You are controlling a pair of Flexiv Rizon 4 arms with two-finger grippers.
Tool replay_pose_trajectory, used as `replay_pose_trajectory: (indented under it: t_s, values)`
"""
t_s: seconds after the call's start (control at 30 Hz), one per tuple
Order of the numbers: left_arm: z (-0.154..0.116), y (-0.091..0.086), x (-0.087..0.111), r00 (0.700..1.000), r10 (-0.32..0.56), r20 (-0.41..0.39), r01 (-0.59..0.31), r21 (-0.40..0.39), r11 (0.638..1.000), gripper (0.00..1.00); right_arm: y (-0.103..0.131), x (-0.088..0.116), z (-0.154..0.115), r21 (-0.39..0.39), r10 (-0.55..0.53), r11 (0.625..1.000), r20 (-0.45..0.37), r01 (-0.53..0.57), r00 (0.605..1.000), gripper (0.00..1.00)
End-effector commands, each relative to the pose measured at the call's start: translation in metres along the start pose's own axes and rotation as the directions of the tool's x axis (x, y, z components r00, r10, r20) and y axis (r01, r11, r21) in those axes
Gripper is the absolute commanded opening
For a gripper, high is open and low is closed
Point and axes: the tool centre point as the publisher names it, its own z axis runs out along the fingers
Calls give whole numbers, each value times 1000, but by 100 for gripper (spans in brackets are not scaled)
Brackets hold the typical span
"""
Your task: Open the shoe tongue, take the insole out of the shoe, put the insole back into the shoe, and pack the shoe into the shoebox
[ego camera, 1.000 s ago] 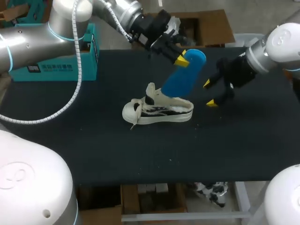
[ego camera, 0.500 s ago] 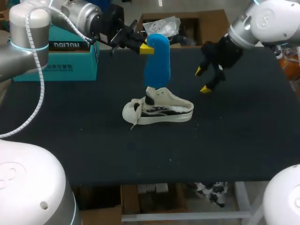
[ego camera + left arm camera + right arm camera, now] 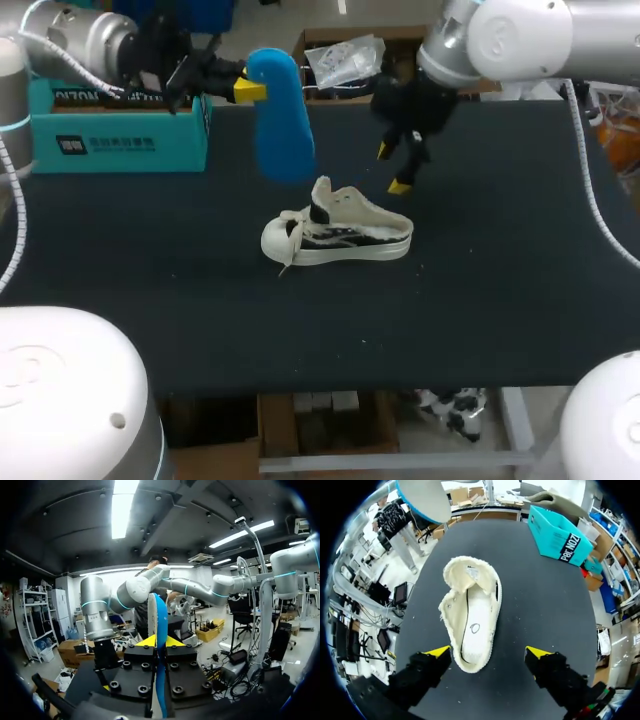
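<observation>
Insole lifted clear of the shoe

The left gripper (image 3: 245, 89), clamped on the blue insole (image 3: 281, 118), has swung it away from the shoe (image 3: 337, 232) toward the far left, beside the teal shoebox (image 3: 120, 140). The right gripper (image 3: 391, 168), fingers apart and empty, has moved in from the right to hang above the shoe, which stands on its sole mid-table. Removal looks complete; reinsertion likely follows.

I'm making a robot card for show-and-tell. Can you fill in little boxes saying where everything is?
shoe: on the black table, nothing touching it
insole: blue, up in the air, outside the shoe
left pincer: shut on the insole
right pincer: open, empty, near the shoe
shoebox: teal, at the table's far left
</observation>
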Motion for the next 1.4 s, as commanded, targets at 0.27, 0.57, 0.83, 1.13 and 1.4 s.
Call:
replay_pose_trajectory:
  t_s: [0.27, 0.57, 0.83, 1.13, 1.4]
  values:
    - [-74, 22, 45, 887, -106, 450, 62, 111, 992, 0, 28, -6, 34, 230, 9, 973, 38, -18, 999, 100]
    - [-94, 33, 70, 856, -133, 499, 88, 113, 990, 0, 22, -11, 66, 232, 22, 972, 41, -31, 999, 84]
    - [-107, 35, 84, 843, -140, 520, 89, 121, 989, 0, 22, -11, 77, 247, 41, 968, 33, -48, 999, 38]
    - [-115, 41, 84, 834, -163, 527, 107, 136, 985, 0, 29, -9, 80, 277, 31, 960, 24, -36, 999, 0]
    - [-116, 44, 74, 858, -168, 485, 114, 140, 984, 0, 31, 0, 74, 289, 86, 953, 48, -96, 995, 0]
